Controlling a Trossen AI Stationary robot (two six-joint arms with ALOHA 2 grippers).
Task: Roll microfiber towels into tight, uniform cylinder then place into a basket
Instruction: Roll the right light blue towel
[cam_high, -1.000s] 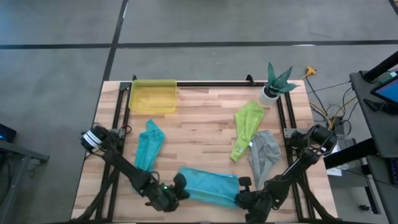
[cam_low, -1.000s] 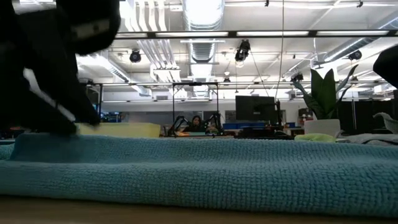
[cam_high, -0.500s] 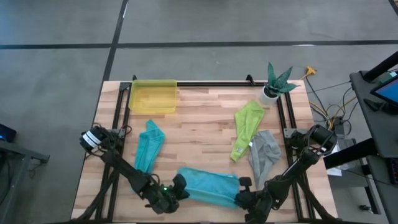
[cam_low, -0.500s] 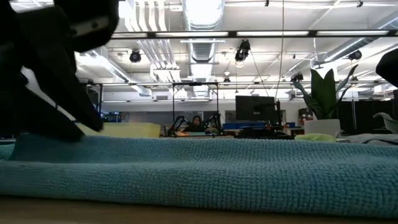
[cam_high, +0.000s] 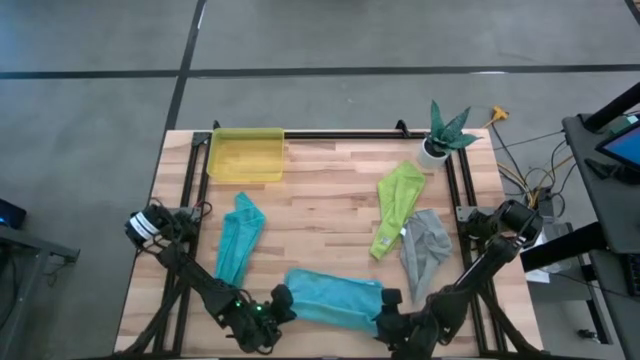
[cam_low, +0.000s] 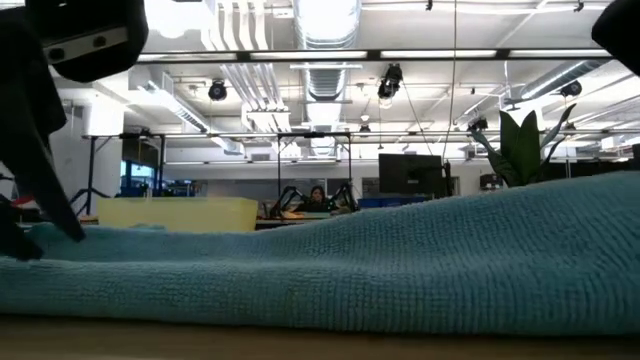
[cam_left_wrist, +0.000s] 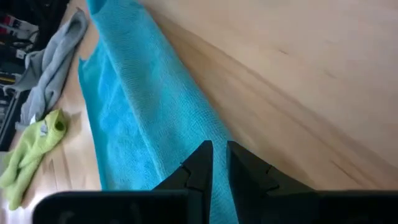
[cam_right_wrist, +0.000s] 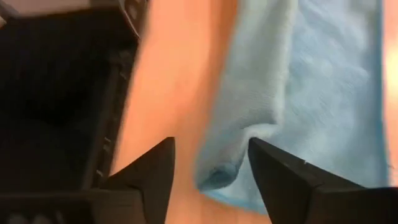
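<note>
I see the light blue towel (cam_high: 335, 299) laid out with its near side folded over at the near edge of the table (cam_high: 320, 190), between both grippers; the left gripper (cam_left_wrist: 214, 163) has its jaws pressed together on that towel's edge; the right gripper (cam_right_wrist: 208, 163) has its jaws spread around the opposite edge. The teal towel (cam_high: 240, 235), green towel (cam_high: 397, 205) and grey towel (cam_high: 424, 245) lie loose; the yellow basket (cam_high: 245, 155) sits at the far left corner.

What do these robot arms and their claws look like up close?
Both arms are dark, thin and jointed. The left gripper ends in two black pointed fingers, and the right gripper in two black wedge-shaped fingers. A small green light glows near the left arm's wrist.
</note>
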